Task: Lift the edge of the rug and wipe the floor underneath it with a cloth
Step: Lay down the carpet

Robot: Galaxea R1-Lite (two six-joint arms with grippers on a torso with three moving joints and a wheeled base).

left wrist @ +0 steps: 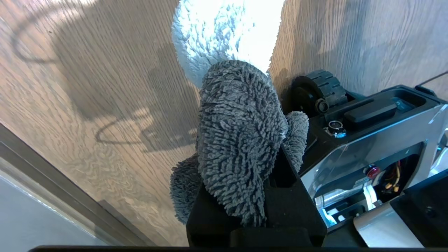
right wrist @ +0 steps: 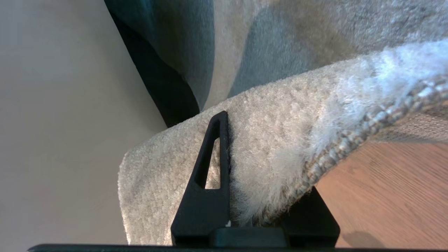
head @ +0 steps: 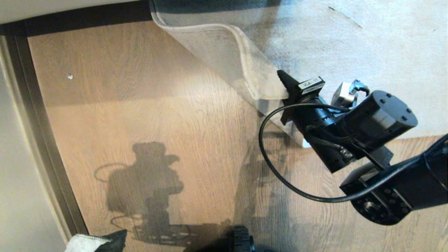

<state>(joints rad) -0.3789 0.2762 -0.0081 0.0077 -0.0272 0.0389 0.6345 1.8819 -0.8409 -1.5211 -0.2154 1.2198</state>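
The floor (head: pixel 147 115) is light brown wood with darker wavy grain. The rug edge (head: pixel 224 52) shows pale grey pile, its underside a beige weave. The cloth (left wrist: pixel 238 140) is shaggy dark grey on one part, whitish on the other. A dark brown skirting strip (head: pixel 42 140) borders the off-white wall (head: pixel 14 182).

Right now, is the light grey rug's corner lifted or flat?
Lifted: the light grey rug edge is folded back, pale backing up, clamped in the right gripper above the wood floor.
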